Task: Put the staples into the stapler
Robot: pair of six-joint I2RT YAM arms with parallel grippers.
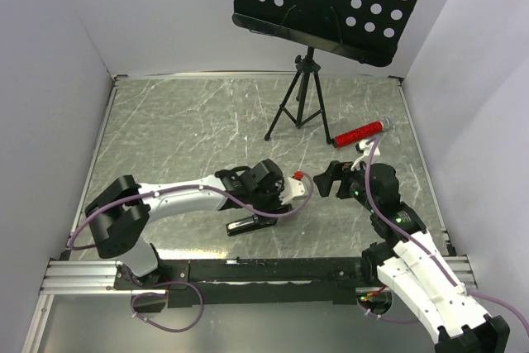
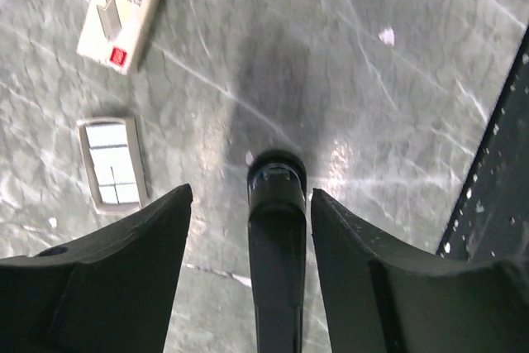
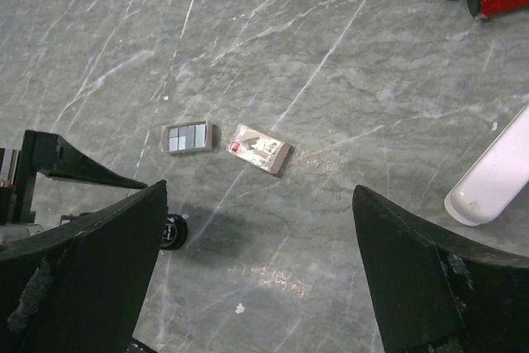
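The black stapler (image 1: pixel 248 225) lies on the table under my left gripper (image 1: pixel 291 197). In the left wrist view its rounded end (image 2: pixel 277 173) shows between my open fingers, with gaps on both sides. The staples (image 2: pixel 113 163), a small silvery strip, lie flat to the left of it, and they also show in the right wrist view (image 3: pixel 187 137). The tan-and-white box (image 2: pixel 120 14) lies just beyond, also in the right wrist view (image 3: pixel 259 149). My right gripper (image 1: pixel 324 179) is open and empty, hovering above the table facing the left gripper.
A black tripod (image 1: pixel 302 97) with a perforated music stand stands at the back. A red glittery cylinder (image 1: pixel 361 132) and a white object (image 3: pixel 496 179) lie right of centre. A black rail (image 2: pixel 496 204) runs along the near edge.
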